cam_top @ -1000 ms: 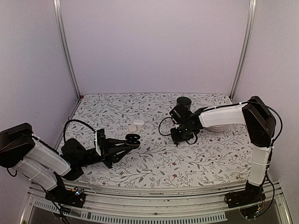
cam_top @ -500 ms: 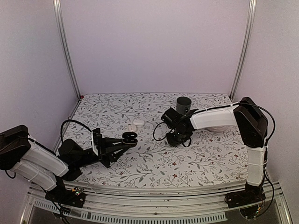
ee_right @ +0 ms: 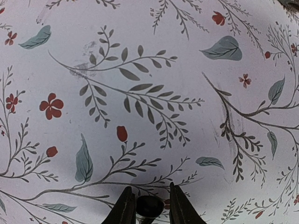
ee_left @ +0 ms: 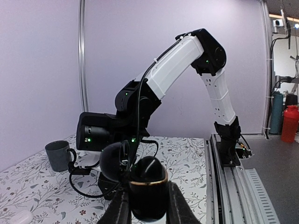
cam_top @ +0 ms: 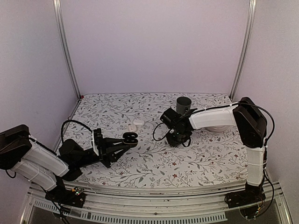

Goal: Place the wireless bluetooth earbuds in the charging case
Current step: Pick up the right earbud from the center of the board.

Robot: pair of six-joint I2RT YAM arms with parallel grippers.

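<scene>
A round black charging case (ee_left: 148,191) with a gold rim hangs above the cloth, its lid (ee_left: 113,161) swung open to the back. My left gripper (ee_left: 147,207) is shut on its lower half. From above, the case (cam_top: 130,137) sits at the tips of the left gripper (cam_top: 128,139), left of centre. My right gripper (ee_right: 149,205) is part open around a small black earbud (ee_right: 149,206) on the flowered cloth. In the top view the right gripper (cam_top: 178,138) points down, to the right of the case. Two small white pieces (cam_top: 135,124) lie on the cloth behind the case.
A dark grey mug (cam_top: 183,102) stands at the back, also seen as a mug (ee_left: 58,155) in the left wrist view. A white round object (cam_top: 216,127) lies under the right forearm. The table's metal rail (ee_left: 233,186) runs along the near edge.
The right arm has swung left, toward the case, and its jaws have narrowed a little. The left gripper with the case has shifted slightly left.
</scene>
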